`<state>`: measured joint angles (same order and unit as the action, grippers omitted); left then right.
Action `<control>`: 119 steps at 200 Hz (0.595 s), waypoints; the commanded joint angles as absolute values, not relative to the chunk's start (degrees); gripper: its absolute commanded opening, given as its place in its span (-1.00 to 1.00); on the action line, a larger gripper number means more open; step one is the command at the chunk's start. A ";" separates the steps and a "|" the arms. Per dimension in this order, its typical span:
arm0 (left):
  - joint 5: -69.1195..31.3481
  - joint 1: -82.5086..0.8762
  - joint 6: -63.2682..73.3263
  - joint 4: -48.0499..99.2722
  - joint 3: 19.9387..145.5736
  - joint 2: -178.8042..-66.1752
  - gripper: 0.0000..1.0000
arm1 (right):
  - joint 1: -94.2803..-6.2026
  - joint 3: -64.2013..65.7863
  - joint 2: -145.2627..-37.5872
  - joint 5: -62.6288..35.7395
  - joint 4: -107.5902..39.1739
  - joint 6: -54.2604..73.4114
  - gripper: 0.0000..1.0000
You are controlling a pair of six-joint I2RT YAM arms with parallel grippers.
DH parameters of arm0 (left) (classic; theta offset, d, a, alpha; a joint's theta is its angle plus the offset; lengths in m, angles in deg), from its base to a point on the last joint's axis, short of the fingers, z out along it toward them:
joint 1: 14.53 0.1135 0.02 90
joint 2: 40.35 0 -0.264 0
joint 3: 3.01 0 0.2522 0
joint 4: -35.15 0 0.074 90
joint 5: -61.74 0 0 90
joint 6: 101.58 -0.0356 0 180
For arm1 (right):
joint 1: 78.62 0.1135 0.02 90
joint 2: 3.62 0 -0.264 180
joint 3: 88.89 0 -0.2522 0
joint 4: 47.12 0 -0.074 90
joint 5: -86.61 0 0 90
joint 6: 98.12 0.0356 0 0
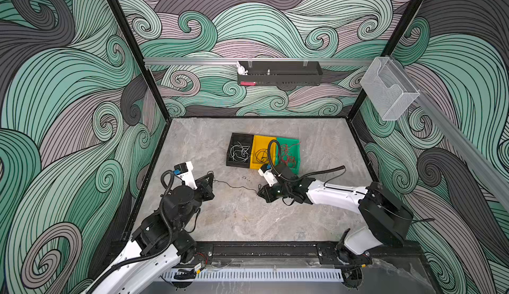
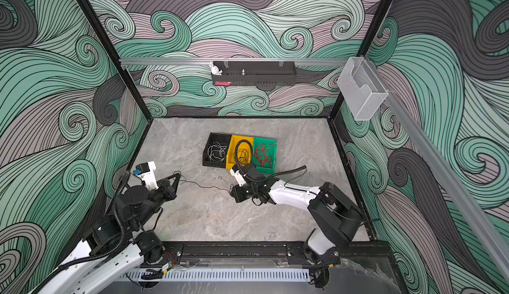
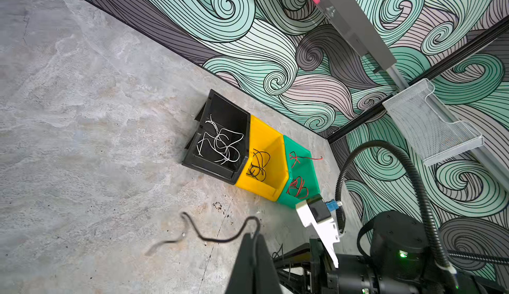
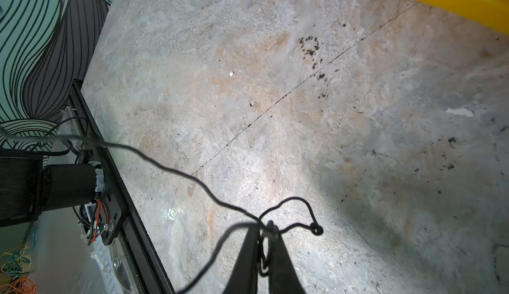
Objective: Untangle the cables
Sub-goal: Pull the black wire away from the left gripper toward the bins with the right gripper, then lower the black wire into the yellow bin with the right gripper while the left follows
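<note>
Top views, bins: three open bins stand touching in a row toward the back of the counter (image 1: 220,223), with the black bin (image 1: 242,135) on the left, the yellow bin (image 1: 261,141) in the middle and the green bin (image 1: 290,142) on the right.
Top views, black bin: holds white cables (image 1: 239,152) in loose curls.
Top views, yellow bin: holds black cables (image 1: 259,156).
Top views, green bin: holds red cables (image 1: 287,156).
Top views, loose black cable (image 1: 234,186): outside the bins, strung across the counter between the two tools.
Top views, left tool (image 1: 212,177): clenched on that cable's left end.
Top views, right tool (image 1: 259,193): just in front of the yellow bin, clenched on the cable's other end.
Top views, walls: a black tray (image 1: 279,72) hangs on the back rail with a white rabbit figure (image 1: 241,69) at its left end. A mesh holder (image 1: 388,91) hangs on the right wall.
Left wrist, bins: the white curls lie on the black bin's floor and a black knot sits low in the yellow bin. In the green bin, one red end pokes past the rim.
Left wrist, left tool: its fingers are pressed together, and the loose black cable snakes out from the tip.
Right wrist, right tool: its fingers pinch the loose black cable where the strands cross. A small loop stands beyond the tip, and one strand runs off toward the other arm.
Right wrist, yellow bin: only a corner shows; its contents are hidden.
</note>
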<state>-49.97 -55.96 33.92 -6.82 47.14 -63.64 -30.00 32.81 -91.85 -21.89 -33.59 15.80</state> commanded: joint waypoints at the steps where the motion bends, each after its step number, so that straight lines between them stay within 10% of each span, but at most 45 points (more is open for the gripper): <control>1: -51.76 -55.84 32.57 -8.42 49.17 -63.59 -1.00 | -30.45 33.22 -89.39 -21.29 -30.93 14.29 -0.77; 119: -46.95 -54.76 31.01 -1.32 49.24 -73.64 -1.00 | -40.51 28.09 -73.98 -21.86 -17.38 10.22 -0.73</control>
